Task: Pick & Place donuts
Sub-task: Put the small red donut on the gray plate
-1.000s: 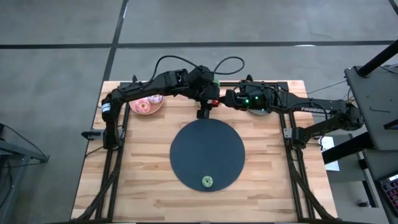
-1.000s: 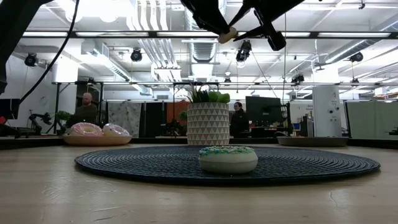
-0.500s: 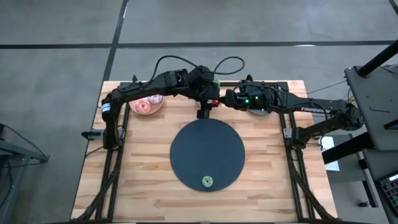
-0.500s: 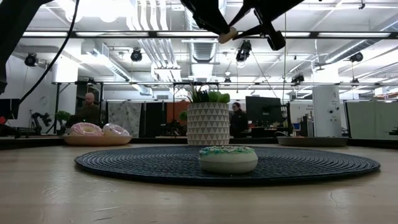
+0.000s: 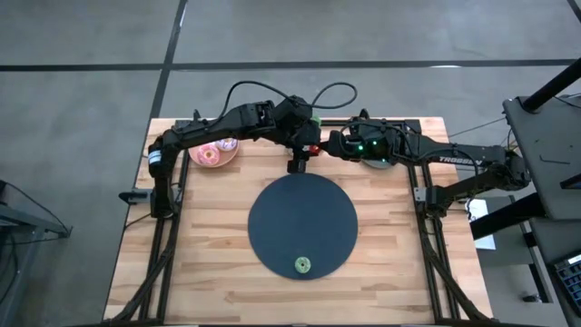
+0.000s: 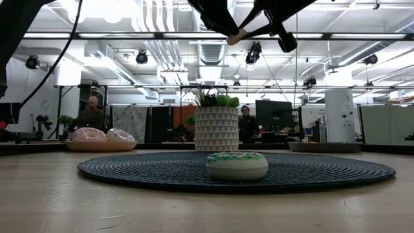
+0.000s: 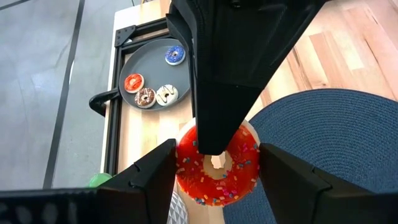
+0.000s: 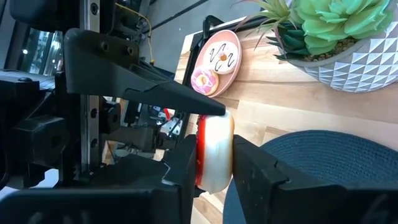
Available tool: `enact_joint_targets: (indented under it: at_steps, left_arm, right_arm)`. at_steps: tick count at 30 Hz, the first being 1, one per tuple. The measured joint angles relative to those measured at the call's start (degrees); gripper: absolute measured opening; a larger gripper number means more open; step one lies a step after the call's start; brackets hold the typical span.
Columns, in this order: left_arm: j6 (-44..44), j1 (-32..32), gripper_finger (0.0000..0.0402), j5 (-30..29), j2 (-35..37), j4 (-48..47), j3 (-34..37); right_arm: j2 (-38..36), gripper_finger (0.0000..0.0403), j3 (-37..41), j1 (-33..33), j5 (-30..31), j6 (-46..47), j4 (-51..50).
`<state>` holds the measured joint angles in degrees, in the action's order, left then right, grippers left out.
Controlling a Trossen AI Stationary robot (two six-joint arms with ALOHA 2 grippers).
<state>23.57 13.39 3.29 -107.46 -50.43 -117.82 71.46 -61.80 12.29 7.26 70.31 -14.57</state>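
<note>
Red donut (image 7: 217,165) hangs in the air between both pincers, which meet tip to tip above the table's back edge. The left pincer (image 7: 217,180) holds it across its width, one finger (image 7: 152,180) against each side of the rim. The right pincer (image 8: 214,169) has closed narrow on the same donut from the opposite side, its fingers (image 8: 249,163) lying against the two flat faces, one of them crossing the frosted top.

Just below and ahead of the pincers starts the dark round mat (image 5: 304,218). At its far rim from them lies a green donut (image 5: 301,264), alone.

Just behind the pincers stands a plant pot (image 8: 336,43).

Off to the left pincer's side, near the table corner, a pink plate (image 8: 231,74) carries a white donut (image 8: 222,55) and a pink donut (image 8: 204,81).

Behind the right pincer a grey plate (image 7: 155,71) holds four tiny donuts: blue (image 7: 175,55), red (image 7: 134,81), brown (image 7: 145,97) and white (image 7: 165,94).
</note>
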Motion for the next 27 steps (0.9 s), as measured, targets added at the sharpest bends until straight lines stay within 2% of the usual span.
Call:
enact_joint_targets:
  at_steps: [18, 27]
  left_arm:
    - [-0.1, 0.0, 0.0193, 0.0, 0.0, -0.2, 0.0]
    - [-0.1, 0.0, 0.0193, -0.4, 0.0, -0.2, 0.0]
  right_arm:
    - [0.0, 0.0114, 0.0, 0.0, 0.0, -0.4, 0.0]
    - [0.0, 0.0093, 0.0, 0.0, -0.4, -0.4, -0.1]
